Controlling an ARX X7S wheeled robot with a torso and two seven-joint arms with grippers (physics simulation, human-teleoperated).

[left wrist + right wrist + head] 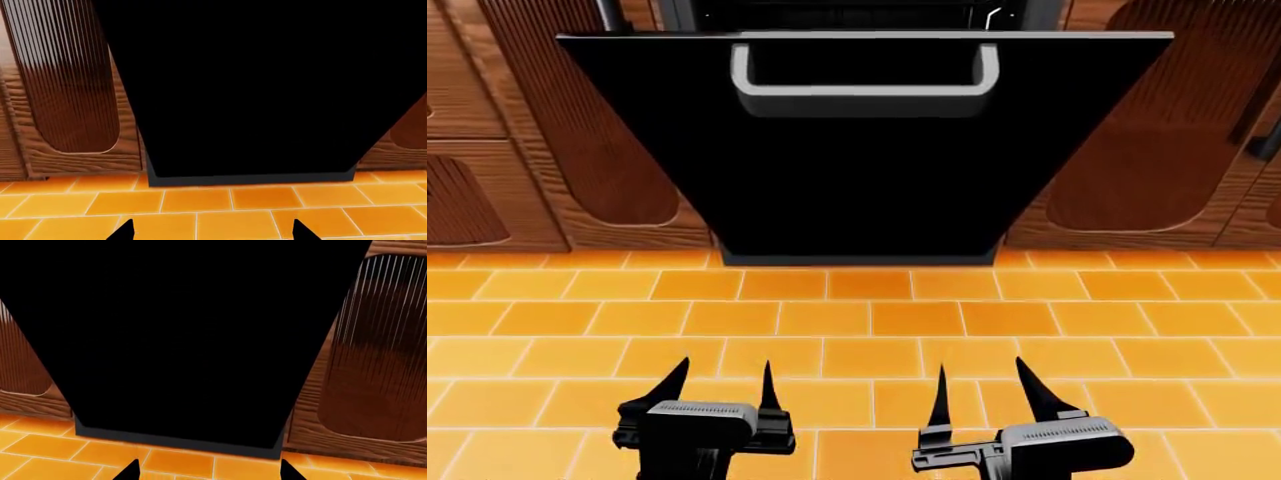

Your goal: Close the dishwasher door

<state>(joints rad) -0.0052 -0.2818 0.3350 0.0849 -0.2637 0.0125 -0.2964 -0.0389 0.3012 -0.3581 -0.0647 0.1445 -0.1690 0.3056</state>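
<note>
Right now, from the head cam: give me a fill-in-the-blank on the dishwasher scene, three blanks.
1. The dishwasher door is tilted ____, not shut.
2. Its silver handle sits near the door's ____ edge.
3. The left gripper and the right gripper both hover over the orange tiled floor with jaws ____.

Missing words: open; top; open

Open orange tile floor (868,330) before the tilted-out dishwasher door (868,170); ribbed cabinet doors (587,130) close beside the door at both sides.

No readable text, label or number anywhere.
</note>
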